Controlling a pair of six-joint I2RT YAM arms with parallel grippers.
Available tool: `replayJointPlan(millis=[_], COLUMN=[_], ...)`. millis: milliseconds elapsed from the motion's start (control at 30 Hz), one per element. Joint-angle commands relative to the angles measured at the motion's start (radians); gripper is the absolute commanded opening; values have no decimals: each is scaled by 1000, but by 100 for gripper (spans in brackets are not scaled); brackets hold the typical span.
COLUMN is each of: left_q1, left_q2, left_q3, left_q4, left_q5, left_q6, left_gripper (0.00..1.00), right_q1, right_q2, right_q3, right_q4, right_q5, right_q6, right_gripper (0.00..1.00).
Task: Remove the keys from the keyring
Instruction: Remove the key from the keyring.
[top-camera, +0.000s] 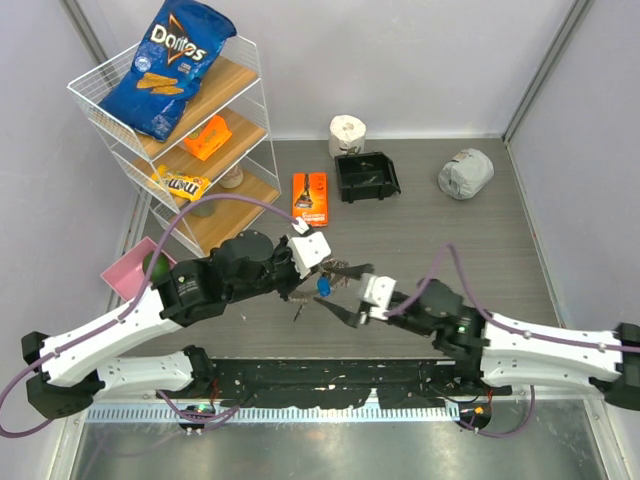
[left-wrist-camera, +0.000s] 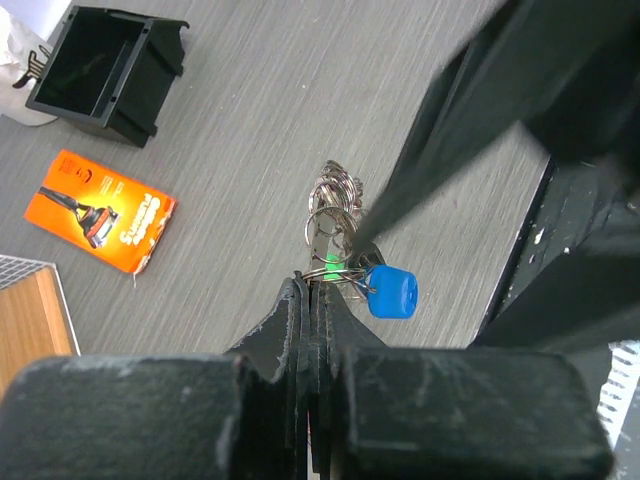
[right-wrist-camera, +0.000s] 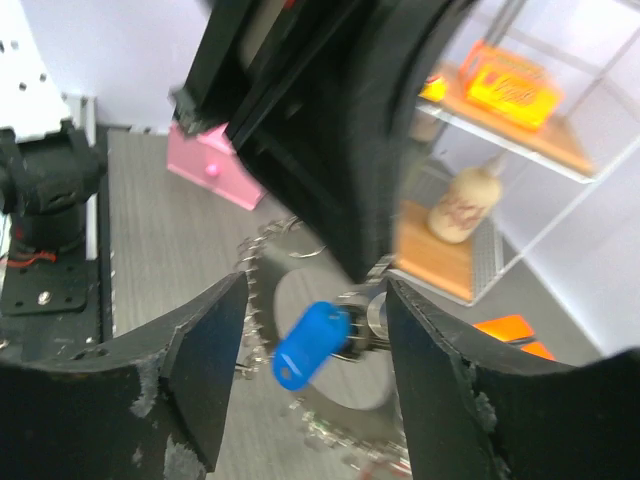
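My left gripper (left-wrist-camera: 312, 288) is shut on the thin wire of the keyring (left-wrist-camera: 333, 200), holding it above the table. The keys hang bunched from it: one with a blue plastic head (left-wrist-camera: 392, 292), and a bit of green (left-wrist-camera: 335, 265) shows beside it. In the top view, the left gripper (top-camera: 320, 262) and the keyring (top-camera: 335, 268) are at the table's middle. My right gripper (right-wrist-camera: 315, 292) stands open, and the blue key head (right-wrist-camera: 312, 345) hangs between its fingers without touching either. The keyring's frilly fringe (right-wrist-camera: 250, 300) curves behind it. The right gripper (top-camera: 342, 302) sits just right of the bunch.
A small key (top-camera: 298, 312) hangs from the keyring below the bunch. An orange razor box (top-camera: 311, 197), a black bin (top-camera: 367, 176), a paper roll (top-camera: 347, 132) and a grey bundle (top-camera: 465, 173) lie farther back. A wire shelf (top-camera: 180, 110) and pink box (top-camera: 130, 272) stand at the left.
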Motion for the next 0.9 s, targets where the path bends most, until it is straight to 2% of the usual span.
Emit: replayJointPlan(millis=[0,100,167,233,300,467,633,867], left_q1=[4,5,10,12,13,13,13,15], left_q2=[-16,-36,-55,-66,-77,-86,-80,-94], left_q3=[77,68,42,24,5,-26,-24,-35], left_q4=[88,116,136,142,144,159,174,196], left_q5=[-6,-29,-43,-60,-69,-66,-15,51], left_q6=[-74,-89,-88,-75,-71,-60,-60,-34], left_gripper=[0,0,0,0,0,0,0,0], right_q1=[1,1,1,1,1,1,1,1], right_q2=[205,283,226,126,48,-75,-112,-66], right_q3=[-41,-116,-156,-147,-109,-55,-60,-26], right_q4=[207,293,347,307,197,2,-18,-21], right_q5=[-96,-113,-112,-98,-94,-55,3,0], right_q6=[60,167,198,195,182,163,146,162], right_gripper=[62,61,61,62,62,63,63,61])
